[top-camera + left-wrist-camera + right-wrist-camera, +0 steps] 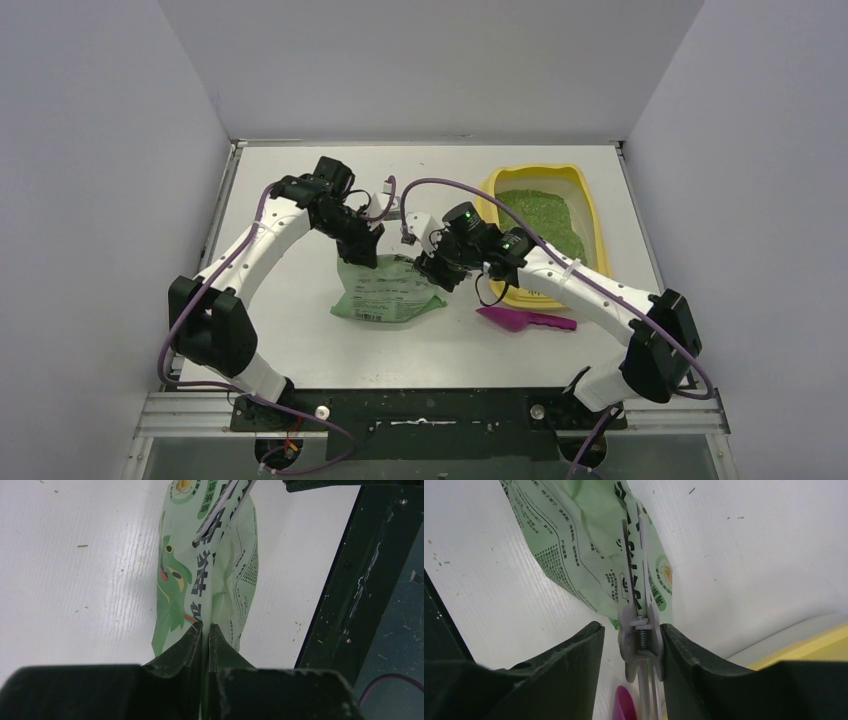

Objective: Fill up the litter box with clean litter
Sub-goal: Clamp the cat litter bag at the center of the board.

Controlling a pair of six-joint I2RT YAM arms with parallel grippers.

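The yellow litter box (592, 215) sits at the right back of the table, with clean litter (540, 218) spread inside as green granules. A light-green printed bag (385, 295) stands mid-table. My left gripper (365, 250) is shut on the bag's top edge (210, 580), fingertips pressed together (205, 626). Grey spring-loaded scissors have their open blades around the bag's top edge. My right gripper (630, 626) is open around the scissors: the right finger lies against them, the left finger stands apart. The scissors' long blades (222, 510) also show in the left wrist view.
A magenta scoop (525, 320) lies on the table just right of the bag, near the litter box's front corner, and its tip (624, 705) shows under my right gripper. The box's yellow rim (819, 647) is close on the right. Grey walls enclose the table.
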